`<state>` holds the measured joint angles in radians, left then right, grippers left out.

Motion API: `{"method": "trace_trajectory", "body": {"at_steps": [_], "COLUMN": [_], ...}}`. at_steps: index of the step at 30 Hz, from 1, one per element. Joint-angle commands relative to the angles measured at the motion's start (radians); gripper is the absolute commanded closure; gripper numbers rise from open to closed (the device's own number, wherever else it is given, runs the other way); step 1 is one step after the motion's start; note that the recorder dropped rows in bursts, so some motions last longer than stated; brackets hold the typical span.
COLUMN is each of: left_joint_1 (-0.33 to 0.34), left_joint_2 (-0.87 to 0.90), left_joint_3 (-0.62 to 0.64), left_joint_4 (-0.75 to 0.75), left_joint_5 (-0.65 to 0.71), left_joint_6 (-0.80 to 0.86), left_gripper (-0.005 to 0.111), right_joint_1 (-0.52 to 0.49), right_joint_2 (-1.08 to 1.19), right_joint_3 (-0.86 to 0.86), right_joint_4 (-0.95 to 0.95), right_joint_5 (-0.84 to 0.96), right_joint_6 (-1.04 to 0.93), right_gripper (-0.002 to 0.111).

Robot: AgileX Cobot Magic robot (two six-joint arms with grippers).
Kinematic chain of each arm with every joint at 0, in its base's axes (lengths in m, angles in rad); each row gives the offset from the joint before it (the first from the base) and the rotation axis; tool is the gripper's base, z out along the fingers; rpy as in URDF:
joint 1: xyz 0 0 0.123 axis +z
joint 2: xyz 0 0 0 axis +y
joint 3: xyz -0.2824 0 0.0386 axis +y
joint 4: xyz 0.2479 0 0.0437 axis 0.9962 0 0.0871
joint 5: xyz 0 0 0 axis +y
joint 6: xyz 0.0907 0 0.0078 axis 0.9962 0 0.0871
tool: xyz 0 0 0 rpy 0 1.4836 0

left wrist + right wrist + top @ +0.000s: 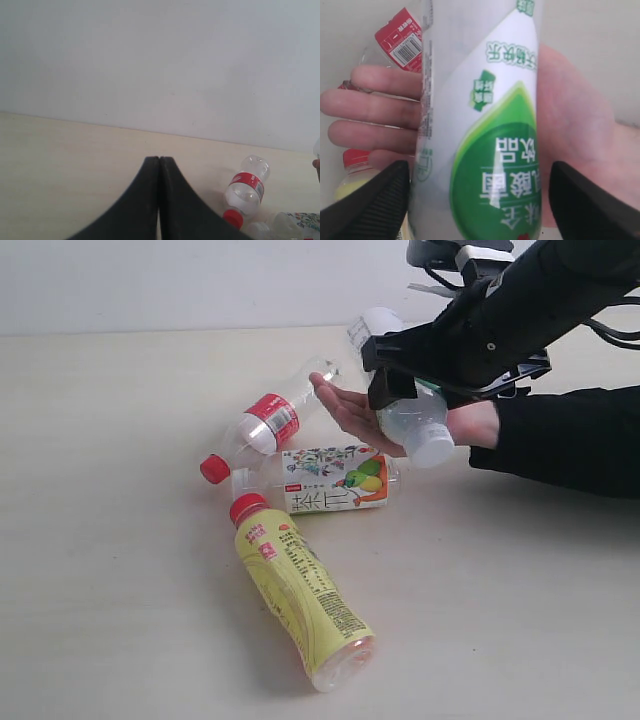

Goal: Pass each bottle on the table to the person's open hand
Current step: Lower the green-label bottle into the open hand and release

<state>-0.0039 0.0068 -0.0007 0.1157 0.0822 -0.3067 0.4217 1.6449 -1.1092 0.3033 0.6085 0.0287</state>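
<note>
The clear bottle with the white cap [415, 425] and a green-white label [485, 125] lies across the person's open hand [350, 410], on the palm [575, 115]. My right gripper [395, 390] straddles it [479, 170]; the jaws are open, and a sliver of palm shows between one finger and the bottle. On the table [100, 540] lie the red-labelled clear bottle [270, 420], the illustrated-label bottle [330, 480] and the yellow bottle with a red cap [300, 590]. My left gripper [159, 160] is shut and empty, well away from the red-labelled bottle [245, 187].
The person's dark sleeve [570, 440] reaches in from the right along the table. A pale wall [160, 60] runs behind the table's far edge. The three lying bottles cluster left of the hand.
</note>
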Motion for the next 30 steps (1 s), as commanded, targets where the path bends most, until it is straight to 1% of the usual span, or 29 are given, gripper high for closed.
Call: {"method": "trace_trajectory", "body": {"at_steps": [1,13,20,30], "left_joint_1": [0.004,0.004,0.004,0.004], "left_joint_2": [-0.007,-0.007,-0.007,-0.007], "left_joint_3": [0.001,0.001,0.001,0.001], "left_joint_4": [0.005,0.005,0.005,0.005], "left_joint_5": [0.002,0.002,0.002,0.002], "left_joint_6": [0.002,0.002,0.002,0.002], "left_gripper": [0.107,0.107,0.107,0.107], "right_joint_1": [0.003,0.003,0.003,0.003], "right_joint_2": [0.000,0.000,0.000,0.000], "right_joint_3": [-0.007,-0.007,-0.007,-0.007], "right_joint_4": [-0.012,-0.012,-0.012,-0.001], "right_joint_5": [-0.004,-0.004,-0.008,-0.042], "right_joint_6": [-0.010,-0.010,-0.029,-0.036], "right_gripper": [0.034,0.034,0.028,0.028]}}
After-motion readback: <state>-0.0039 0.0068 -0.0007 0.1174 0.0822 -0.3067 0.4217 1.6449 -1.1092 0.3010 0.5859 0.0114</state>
